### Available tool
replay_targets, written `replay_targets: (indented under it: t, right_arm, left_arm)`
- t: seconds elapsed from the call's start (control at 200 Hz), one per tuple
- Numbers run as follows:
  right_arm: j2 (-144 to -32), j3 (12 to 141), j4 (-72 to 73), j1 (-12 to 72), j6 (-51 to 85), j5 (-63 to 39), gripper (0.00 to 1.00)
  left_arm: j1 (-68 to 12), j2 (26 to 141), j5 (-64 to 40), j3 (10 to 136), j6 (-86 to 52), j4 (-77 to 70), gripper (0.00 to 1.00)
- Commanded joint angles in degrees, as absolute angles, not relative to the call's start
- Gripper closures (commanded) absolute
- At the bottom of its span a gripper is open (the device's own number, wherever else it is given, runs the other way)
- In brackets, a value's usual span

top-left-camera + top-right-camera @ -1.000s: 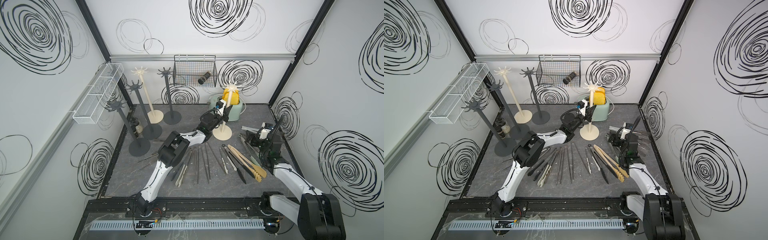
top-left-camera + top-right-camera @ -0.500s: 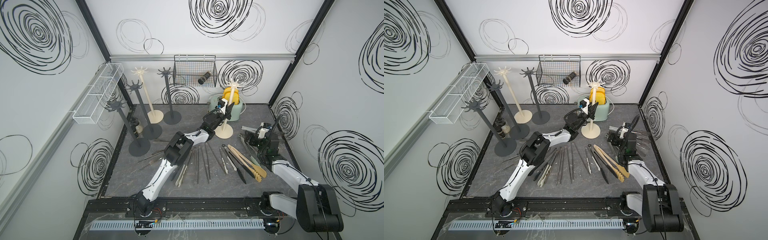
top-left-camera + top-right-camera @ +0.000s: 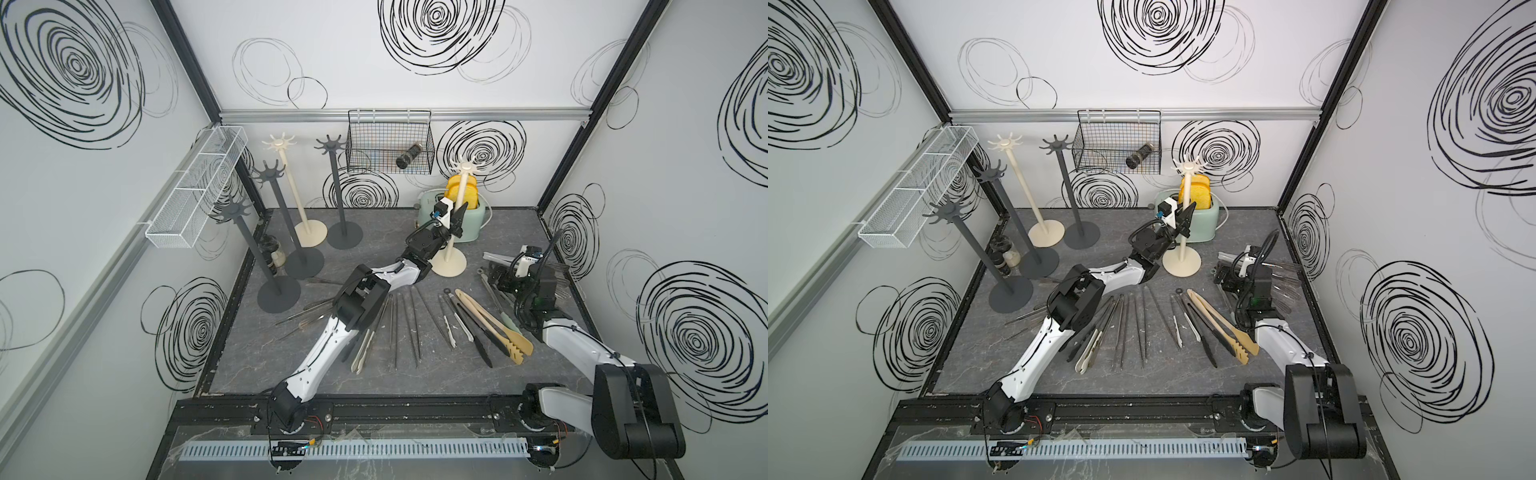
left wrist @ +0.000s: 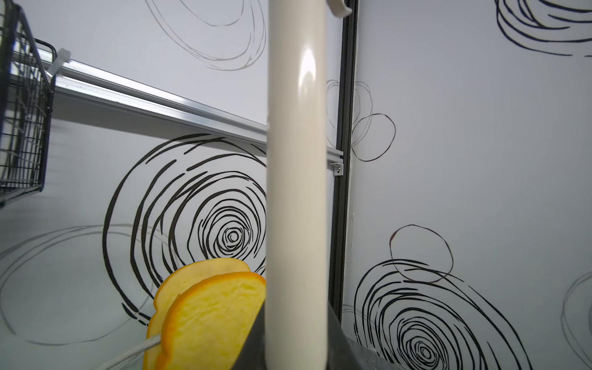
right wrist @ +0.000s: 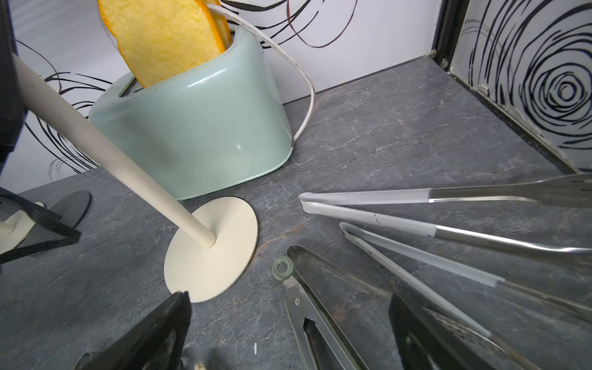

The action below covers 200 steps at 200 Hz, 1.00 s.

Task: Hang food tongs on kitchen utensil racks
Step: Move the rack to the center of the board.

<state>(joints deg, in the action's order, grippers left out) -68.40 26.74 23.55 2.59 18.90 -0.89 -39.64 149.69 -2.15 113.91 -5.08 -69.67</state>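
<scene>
- Grey marbled tabletop (image 3: 519,224) is enclosed by white walls marked with black swirls.
- Tongs (image 3: 395,328) are laid flat in a fan across the front of the tabletop, between the two arms.
- One cream rack (image 3: 450,246) is stood on its base just in front of the toaster (image 3: 473,224); its pole (image 4: 296,192) is seen filling the middle of the left wrist view.
- The left gripper (image 3: 456,218) is clenched on that pole, below the hook crown.
- The right gripper (image 3: 496,278) is held low over steel tongs (image 5: 301,288) at the right side, its fingers (image 5: 150,333) spread wide and grasping nothing.
- Four other racks (image 3: 340,199) are grouped at the back left.
</scene>
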Motion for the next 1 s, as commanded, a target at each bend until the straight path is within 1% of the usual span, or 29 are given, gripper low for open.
replay_targets:
  t: [0.0, 0.125, 0.38, 0.61, 0.62, 0.635, 0.665, 0.685, 0.725, 0.751, 0.806, 0.871, 0.976, 0.996]
  right_arm:
    - [-69.0, 28.4, 25.6, 2.6, 19.6, -0.9, 0.01]
    - [-68.8, 28.3, 25.6, 2.7, 19.9, -1.0, 0.01]
    - [-68.9, 27.8, 26.6, 2.7, 20.2, -0.7, 0.01]
    - [-72.0, 29.7, 25.4, 3.1, 20.1, -1.0, 0.0]
    - [-72.1, 29.8, 25.3, 3.1, 20.1, -0.9, 0.0]
    - [-72.2, 29.8, 25.3, 3.1, 20.0, -0.9, 0.0]
    - [-72.2, 29.8, 25.3, 3.2, 20.0, -0.9, 0.0]
    - [-72.1, 29.7, 25.3, 3.3, 19.9, -0.9, 0.0]
    - [-72.0, 29.7, 25.4, 3.2, 19.8, -0.9, 0.0]
    - [-71.9, 29.8, 25.3, 3.3, 19.8, -0.8, 0.0]
    - [-71.7, 29.9, 25.0, 3.3, 19.5, -0.6, 0.0]
    - [-71.5, 30.1, 24.9, 3.2, 19.4, -0.6, 0.0]
    - [-71.5, 30.1, 24.9, 3.2, 19.3, -0.9, 0.01]
    - [-71.6, 30.1, 24.9, 3.2, 19.2, -0.9, 0.01]
  left_arm:
    - [-39.1, 148.3, -0.1, 109.1, -4.0, -73.0, 1.0]
    - [-39.1, 146.8, 0.0, 107.2, -3.4, -74.6, 1.0]
    - [-38.6, 147.6, -0.5, 111.2, -2.5, -73.8, 1.0]
    - [-38.2, 145.7, -2.8, 107.9, -2.1, -73.3, 1.0]
    - [-38.2, 145.6, -2.9, 107.8, -2.0, -73.3, 0.98]
    - [-38.1, 145.4, -3.1, 107.5, -2.0, -73.4, 0.92]
    - [-38.1, 145.2, -3.5, 107.0, -1.9, -73.7, 0.86]
    - [-38.1, 145.1, -3.6, 106.6, -1.9, -73.9, 0.8]
    - [-38.1, 144.8, -3.6, 106.1, -1.9, -74.3, 0.64]
    - [-38.1, 144.8, -3.7, 105.8, -2.1, -74.4, 0.56]
    - [-38.0, 144.4, -3.9, 105.2, -2.3, -74.7, 0.46]
    - [-38.0, 144.0, -3.8, 104.6, -2.5, -74.9, 0.32]
    - [-38.0, 143.2, -3.4, 103.5, -2.4, -75.6, 0.18]
    - [-38.0, 142.9, -3.3, 103.0, -2.3, -75.7, 0.16]
